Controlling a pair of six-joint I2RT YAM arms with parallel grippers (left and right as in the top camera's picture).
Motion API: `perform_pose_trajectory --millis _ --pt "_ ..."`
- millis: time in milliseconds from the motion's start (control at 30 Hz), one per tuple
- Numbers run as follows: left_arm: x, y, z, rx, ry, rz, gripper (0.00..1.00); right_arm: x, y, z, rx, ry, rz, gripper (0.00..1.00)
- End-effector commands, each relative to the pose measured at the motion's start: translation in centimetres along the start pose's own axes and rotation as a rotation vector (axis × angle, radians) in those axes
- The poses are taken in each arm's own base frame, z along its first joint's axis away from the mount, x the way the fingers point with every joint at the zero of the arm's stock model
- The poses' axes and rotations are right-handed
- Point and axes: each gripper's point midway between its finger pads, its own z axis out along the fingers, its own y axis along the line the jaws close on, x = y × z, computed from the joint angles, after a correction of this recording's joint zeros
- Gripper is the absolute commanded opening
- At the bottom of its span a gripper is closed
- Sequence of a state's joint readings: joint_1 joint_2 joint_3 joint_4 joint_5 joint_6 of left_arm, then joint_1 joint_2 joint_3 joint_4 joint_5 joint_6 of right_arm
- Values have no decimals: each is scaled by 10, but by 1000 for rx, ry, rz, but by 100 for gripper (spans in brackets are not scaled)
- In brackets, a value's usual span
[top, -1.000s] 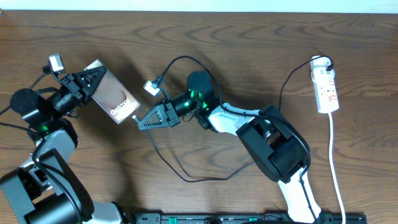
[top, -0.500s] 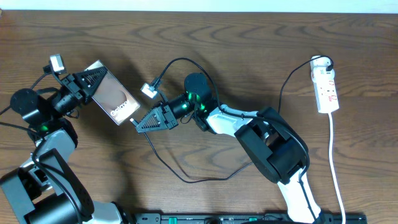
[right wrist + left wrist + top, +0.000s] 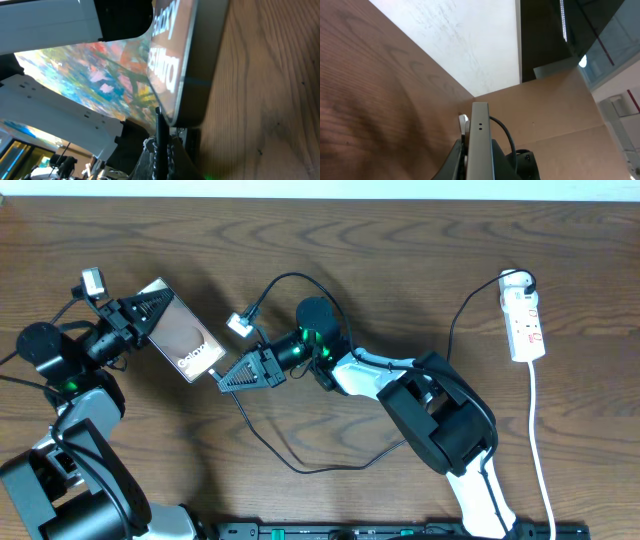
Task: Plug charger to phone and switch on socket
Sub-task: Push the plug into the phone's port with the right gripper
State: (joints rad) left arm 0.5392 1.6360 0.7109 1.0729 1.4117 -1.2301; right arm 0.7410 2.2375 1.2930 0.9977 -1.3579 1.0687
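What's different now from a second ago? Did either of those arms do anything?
The right gripper, shut on the thin black charger plug, edged slightly left and down in the overhead view, toward the white-strip end of the dark flat phone, then stopped. Nothing was grabbed or released. The left gripper holds the phone as before, and the white power strip has not moved.

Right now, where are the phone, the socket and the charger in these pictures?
phone (image 3: 185,335), overhead view, middle of its screen.
socket (image 3: 526,320), overhead view, middle of its white body.
charger (image 3: 161,131), right wrist view, the black plug just under the phone's end.
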Motion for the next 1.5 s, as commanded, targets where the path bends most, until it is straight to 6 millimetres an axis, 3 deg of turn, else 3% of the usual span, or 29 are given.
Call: perform_pose_trajectory --millis 0,1467 --pt "0 -11 1 13 21 15 7 -6 4 0 4 -13 -29 1" --pt "5 -12 1 21 45 63 7 -6 4 0 6 -17 -28 1"
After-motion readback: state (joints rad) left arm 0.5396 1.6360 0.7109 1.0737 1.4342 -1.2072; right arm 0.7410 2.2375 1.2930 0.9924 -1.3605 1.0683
